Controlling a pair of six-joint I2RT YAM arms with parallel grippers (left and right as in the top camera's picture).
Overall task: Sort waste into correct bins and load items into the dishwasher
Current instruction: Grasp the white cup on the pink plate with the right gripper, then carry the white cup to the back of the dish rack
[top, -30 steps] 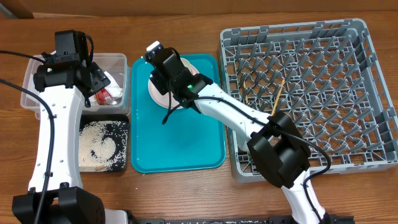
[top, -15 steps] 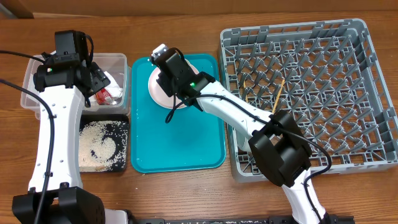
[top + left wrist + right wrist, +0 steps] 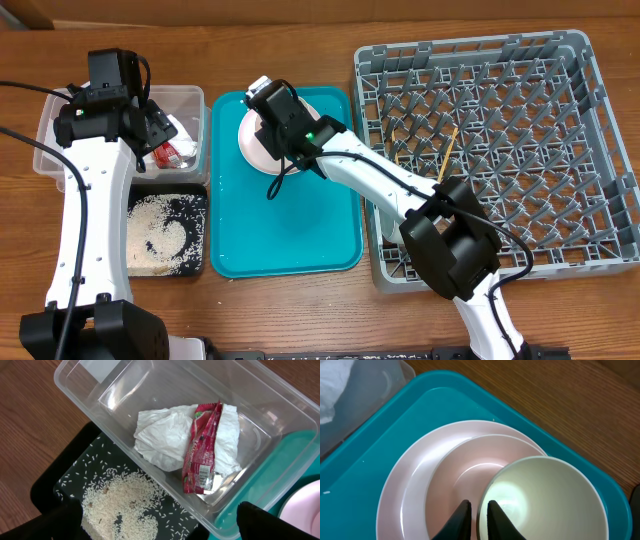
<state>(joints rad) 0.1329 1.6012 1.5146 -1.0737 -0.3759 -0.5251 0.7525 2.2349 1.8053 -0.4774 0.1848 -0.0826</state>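
My right gripper [image 3: 476,506] is closing on the rim of a small pale bowl [image 3: 545,500], one finger inside and one outside. The bowl sits in a pink bowl on the pale pink plate [image 3: 410,495] on the teal tray [image 3: 395,425]. In the overhead view this gripper [image 3: 268,125] is over the plate [image 3: 248,145]. My left gripper [image 3: 160,522] is open and empty above the clear tub [image 3: 125,385], which holds the white napkin [image 3: 160,435] and the red wrapper [image 3: 200,450]. Rice grains [image 3: 125,505] lie in the black tray [image 3: 65,470]. Chopsticks [image 3: 445,155] lie in the grey dish rack [image 3: 600,120].
The teal tray [image 3: 290,230] lies between the bins on the left and the dish rack on the right. The clear tub [image 3: 50,140] stands behind the black tray [image 3: 193,205]. Bare wooden table [image 3: 300,320] runs along the front.
My right gripper has shifted a little to the right and toward the front over the plate. The left arm has not moved.
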